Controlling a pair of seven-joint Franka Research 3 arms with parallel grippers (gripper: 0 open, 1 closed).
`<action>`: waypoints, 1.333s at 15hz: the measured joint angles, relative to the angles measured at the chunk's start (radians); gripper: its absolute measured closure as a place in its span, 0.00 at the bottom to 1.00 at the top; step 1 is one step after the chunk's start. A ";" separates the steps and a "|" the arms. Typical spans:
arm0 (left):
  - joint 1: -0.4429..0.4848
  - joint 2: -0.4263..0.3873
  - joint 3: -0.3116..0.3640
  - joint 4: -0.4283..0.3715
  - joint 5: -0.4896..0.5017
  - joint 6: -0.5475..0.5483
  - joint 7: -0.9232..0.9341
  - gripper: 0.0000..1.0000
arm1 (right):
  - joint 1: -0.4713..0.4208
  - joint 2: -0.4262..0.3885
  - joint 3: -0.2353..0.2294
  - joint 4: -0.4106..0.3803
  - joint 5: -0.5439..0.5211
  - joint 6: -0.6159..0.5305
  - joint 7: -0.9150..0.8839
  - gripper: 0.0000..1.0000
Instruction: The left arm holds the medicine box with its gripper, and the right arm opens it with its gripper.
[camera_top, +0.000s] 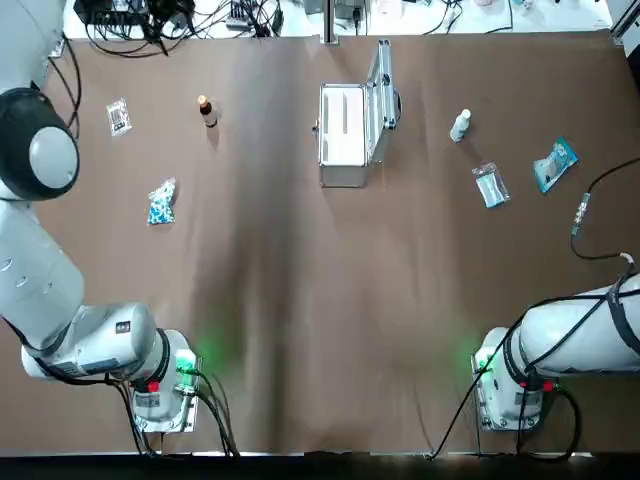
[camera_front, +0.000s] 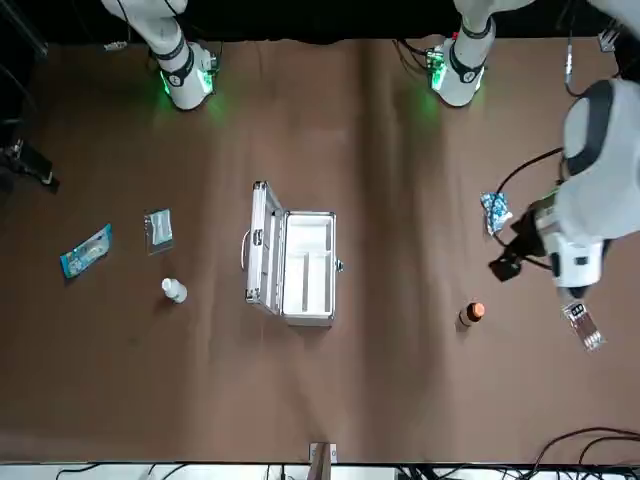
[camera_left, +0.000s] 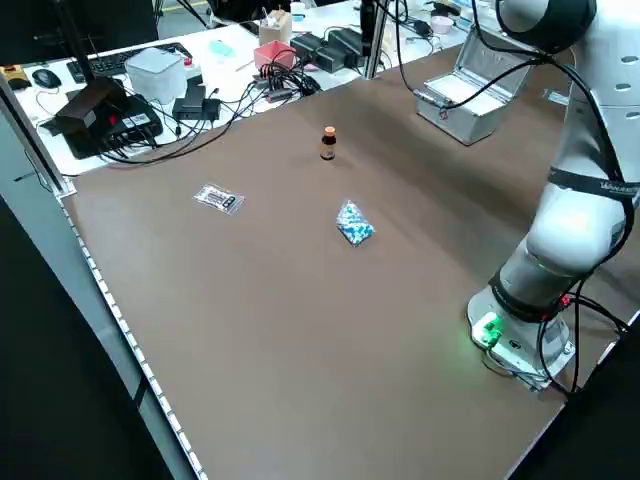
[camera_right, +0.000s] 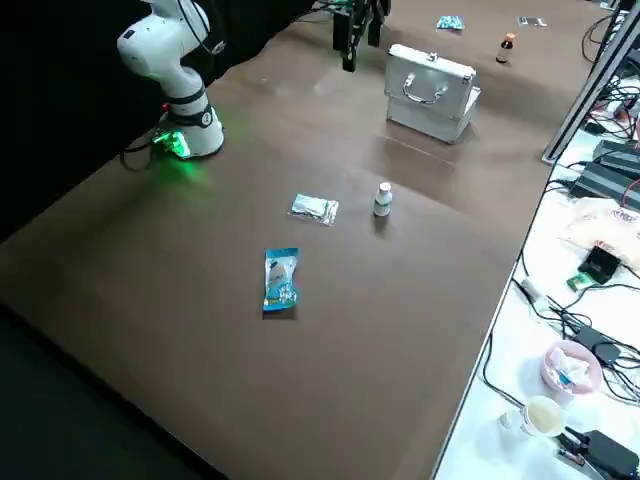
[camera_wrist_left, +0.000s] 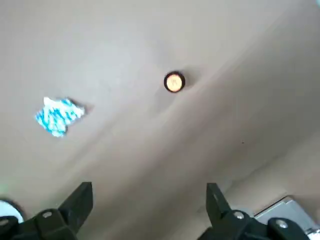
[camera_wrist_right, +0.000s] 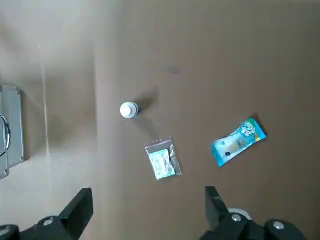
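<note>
**A:** ok so where's the silver aluminium medicine box (camera_top: 345, 130) at?

**B:** Far middle of the brown bench (camera_top: 300, 310), sitting flat. It's open. The lid stands upright along the side toward the robot's right, with the carry handle on its outer face, and you can see the white tray inside. Nothing is touching it.

**A:** huh. And the arms?

**B:** Both are up in the air, well apart from the box. The left gripper (camera_wrist_left: 147, 205) hangs over the left half of the bench with its fingers spread wide and nothing between them. Its wrist cam looks down on the small brown bottle with the orange cap (camera_wrist_left: 174, 82) and the crumpled blue-and-white sachet (camera_wrist_left: 57, 115). A corner of the box shows in that view too.

**A:** right one the same?

**B:** Pretty much. The right gripper (camera_wrist_right: 146, 205) is above the right half, fingers apart and holding nothing. Below it are the little white bottle (camera_wrist_right: 128, 110), the clear zip bag (camera_wrist_right: 162, 159) and the blue printed sachet (camera_wrist_right: 237, 141), all lying apart from each other.

**A:** anything else on there?

**B:** Just a small clear packet with a barcode label (camera_top: 119, 117), out past the brown bottle toward the far left corner.
</note>
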 joint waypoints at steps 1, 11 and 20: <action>0.016 -0.008 0.002 0.002 0.000 -0.011 0.090 0.00 | 0.000 -0.007 0.000 0.000 -0.001 0.000 0.000 0.01; -0.034 -0.139 0.145 0.007 0.000 -0.033 0.764 0.00 | 0.000 -0.010 0.001 -0.003 -0.022 0.009 -0.001 0.01; -0.073 -0.174 0.143 -0.024 0.000 -0.110 0.742 0.00 | 0.042 -0.009 0.007 -0.008 -0.022 0.052 -0.003 0.01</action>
